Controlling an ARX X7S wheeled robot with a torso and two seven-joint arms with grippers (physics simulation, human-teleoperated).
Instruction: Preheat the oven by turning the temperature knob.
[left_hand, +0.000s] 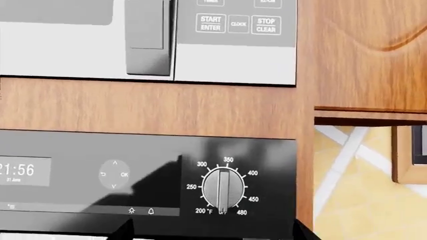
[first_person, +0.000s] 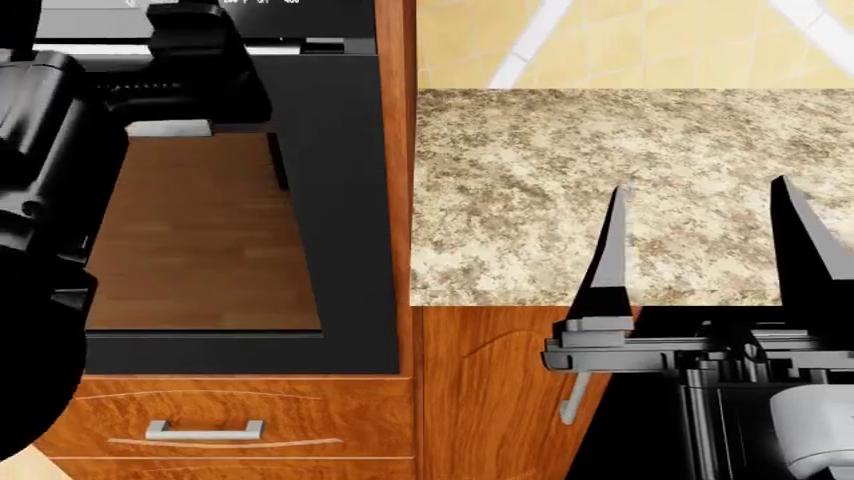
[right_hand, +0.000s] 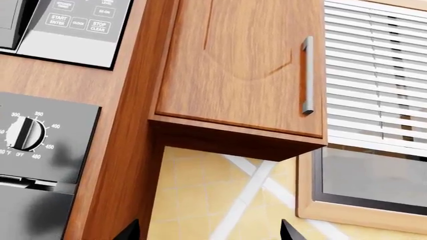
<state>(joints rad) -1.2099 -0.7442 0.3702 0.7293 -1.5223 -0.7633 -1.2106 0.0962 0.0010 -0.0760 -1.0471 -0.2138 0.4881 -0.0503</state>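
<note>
where wood meets tile (right_hand: 220, 200) (speckled countertop (first_person: 534, 180))

1. One oven (left_hand: 80, 185), its panel facing the left claw.
2. One temperature knob (left_hand: 223, 187) on that panel, straight ahead of the left claw.
3. One microwave (left_hand: 220, 45) above the oven.
4. One upper cabinet door (right_hand: 247, 65) with one bar handle (right_hand: 307, 75), ahead of the right claw (first_person: 701, 235).
5. One window blind (right_hand: 377, 75) beside that cabinet.
6. One granite counter (first_person: 534, 180), beneath the right claw's two fingers.
7. One drawer (first_person: 200, 420) with one handle below the oven door.
</note>
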